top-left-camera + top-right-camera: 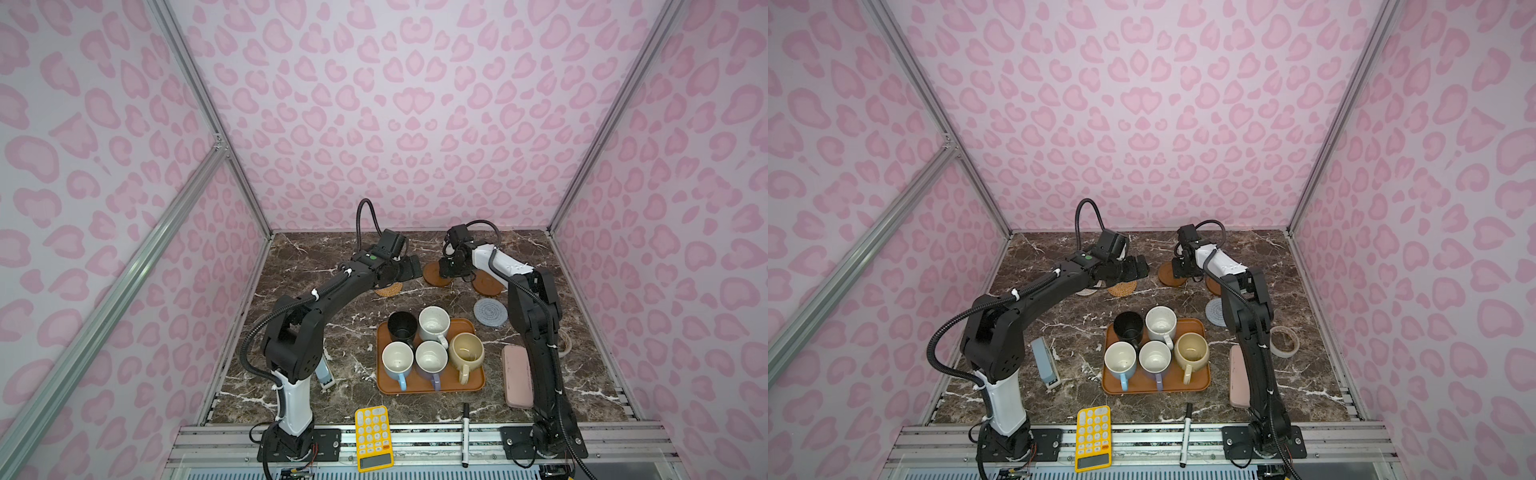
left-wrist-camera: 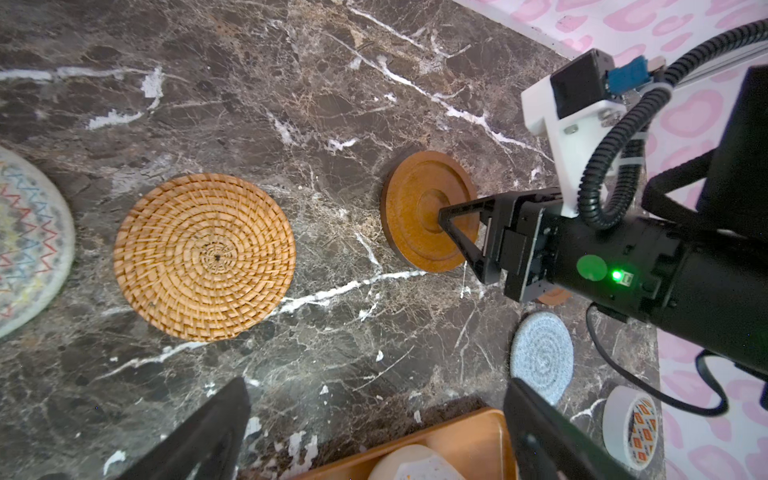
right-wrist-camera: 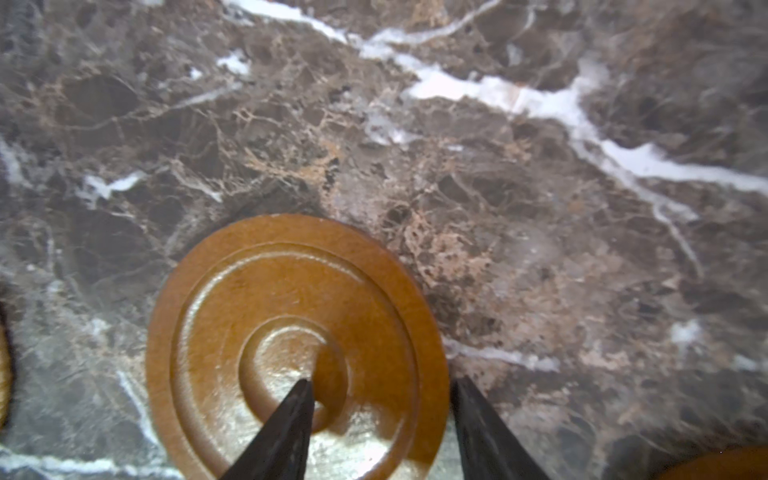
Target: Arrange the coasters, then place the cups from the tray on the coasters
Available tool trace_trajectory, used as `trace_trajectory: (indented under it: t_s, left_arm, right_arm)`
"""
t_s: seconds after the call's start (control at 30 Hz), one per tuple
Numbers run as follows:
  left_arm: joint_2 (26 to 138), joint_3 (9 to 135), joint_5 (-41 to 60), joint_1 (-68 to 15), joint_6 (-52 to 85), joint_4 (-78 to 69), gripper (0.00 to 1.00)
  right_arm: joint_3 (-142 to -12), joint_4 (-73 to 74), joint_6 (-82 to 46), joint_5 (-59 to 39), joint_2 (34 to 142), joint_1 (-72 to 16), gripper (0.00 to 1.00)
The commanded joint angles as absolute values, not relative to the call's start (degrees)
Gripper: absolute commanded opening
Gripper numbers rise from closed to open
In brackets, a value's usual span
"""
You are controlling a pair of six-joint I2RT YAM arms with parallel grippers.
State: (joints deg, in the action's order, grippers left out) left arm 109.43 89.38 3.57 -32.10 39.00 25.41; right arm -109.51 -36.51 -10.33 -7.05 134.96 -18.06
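We judge the coaster-arranging step to be in hand. Our right tool stands over a wooden coaster lying flat on the tabletop, one tip in its centre dip, the other just outside its rim. The jaws are part-way apart, and we cannot tell whether they pinch it. Our left tool gapes wide and empty, with the rattan coaster near it. Next this disc needs lining up with its neighbours, then a clean release. We count five coasters: these two, a second wooden coaster, a whitish coaster and a grey coaster. Five cups stand on one tray, back from both tools toward the arm bases
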Motion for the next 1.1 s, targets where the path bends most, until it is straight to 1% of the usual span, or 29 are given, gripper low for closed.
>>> trace_trajectory:
  t_s: [0.0,0.3,1.07]
  left_arm:
    - [109.2,88.8,2.9,-32.1,39.7,24.5,0.97]
    - [107.4,87.5,2.2,-32.2,40.1,24.7,0.97]
    - [102.7,82.4,0.6,-32.2,41.3,25.2,0.97]
  right_arm:
    - [-110.0,-40.2,-10.1,-4.9,136.4,-18.4,0.54]
    - [-111.6,-44.7,-7.2,-6.0,136.3,-19.4,0.46]
    - [-111.4,-47.9,-7.9,-5.8,135.8,-25.7,0.43]
